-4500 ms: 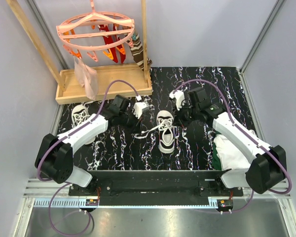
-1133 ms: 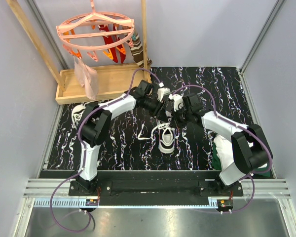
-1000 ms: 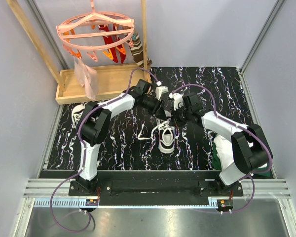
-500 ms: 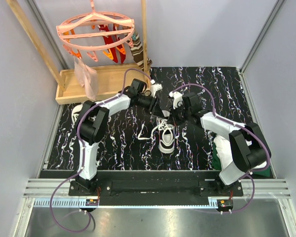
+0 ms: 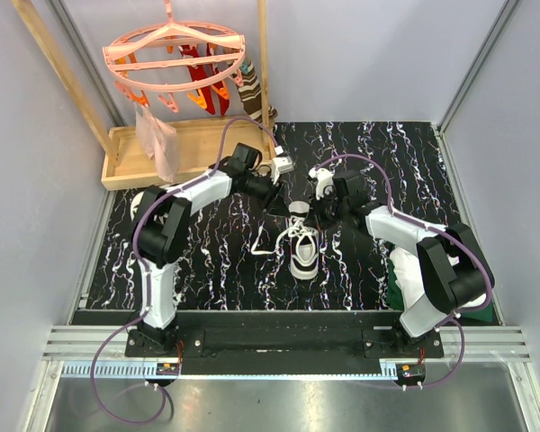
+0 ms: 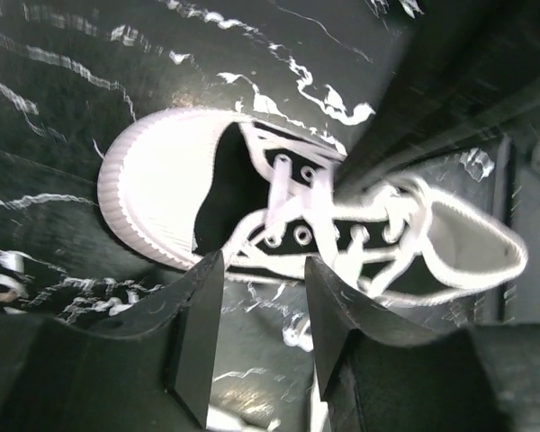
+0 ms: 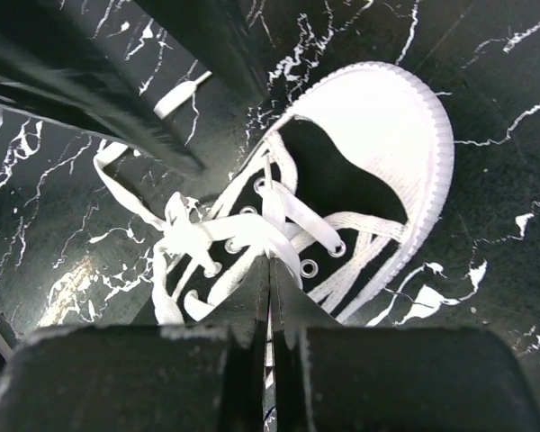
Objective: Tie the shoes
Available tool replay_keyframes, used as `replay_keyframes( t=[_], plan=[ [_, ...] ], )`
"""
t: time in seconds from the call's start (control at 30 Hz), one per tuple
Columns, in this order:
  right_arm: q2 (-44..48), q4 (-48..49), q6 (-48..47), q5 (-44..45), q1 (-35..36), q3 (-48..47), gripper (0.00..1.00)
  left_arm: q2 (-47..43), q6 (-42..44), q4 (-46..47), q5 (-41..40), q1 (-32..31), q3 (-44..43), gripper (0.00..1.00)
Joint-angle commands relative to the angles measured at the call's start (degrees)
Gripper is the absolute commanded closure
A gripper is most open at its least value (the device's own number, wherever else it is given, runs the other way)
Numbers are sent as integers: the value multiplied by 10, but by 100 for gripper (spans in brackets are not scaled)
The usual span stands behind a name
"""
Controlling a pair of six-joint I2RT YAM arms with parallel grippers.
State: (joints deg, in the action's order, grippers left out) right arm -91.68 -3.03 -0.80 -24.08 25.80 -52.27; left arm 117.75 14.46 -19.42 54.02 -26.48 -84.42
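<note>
Reaching over a black marbled table [image 5: 207,261] with the left gripper [image 6: 261,261] and the right gripper [image 7: 270,265] meeting close together. Showing a wooden tray [image 5: 198,144] lying beyond the left gripper on its outer side, with a pink clip hanger [image 5: 175,49] hanging above that. Showing a folded white-and-green cloth [image 5: 403,270] lying well back from the right gripper, beside that arm's elbow. Hovering both grippers right over one shoe [image 5: 304,247], its laces lying under the fingertips and its white toe cap [image 7: 387,135] pointing away from the arm bases. Catching the other shoe [image 5: 140,200] well off to the left gripper's outer side, partly hidden by that arm. Holding the left gripper's jaws partly apart, gripping nothing visible, with eyelets showing through the gap. Pressing the right gripper's jaws fully together, with a white lace [image 7: 268,207] running up to their tips, though not telling whether pinched. Trailing loose lace ends [image 5: 265,241] on the table beside the shoe, on the left gripper's side
</note>
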Motion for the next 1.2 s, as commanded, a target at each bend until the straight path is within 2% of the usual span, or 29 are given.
replay_keyframes(
  t=[0.0, 0.13, 0.43, 0.87, 1.1, 1.17],
  plan=[
    [-2, 25, 4, -23, -2, 4, 100, -76, 196, -18, 7, -1, 5, 54],
    [-3, 50, 4, -32, -2, 8, 100, -79, 313, -69, -6, -6, -13, 53],
    [0, 64, 24, -38, -2, 11, 100, -71, 445, -107, -15, -28, -7, 51],
    [-2, 77, 26, -47, -1, 20, 100, -40, 462, -69, -69, -56, -21, 53],
    [0, 78, 26, -48, -2, 22, 100, -26, 466, -63, -75, -58, -29, 58],
    [-2, 79, 26, -49, -2, 22, 100, -24, 472, -63, -75, -58, -29, 62]
  ],
)
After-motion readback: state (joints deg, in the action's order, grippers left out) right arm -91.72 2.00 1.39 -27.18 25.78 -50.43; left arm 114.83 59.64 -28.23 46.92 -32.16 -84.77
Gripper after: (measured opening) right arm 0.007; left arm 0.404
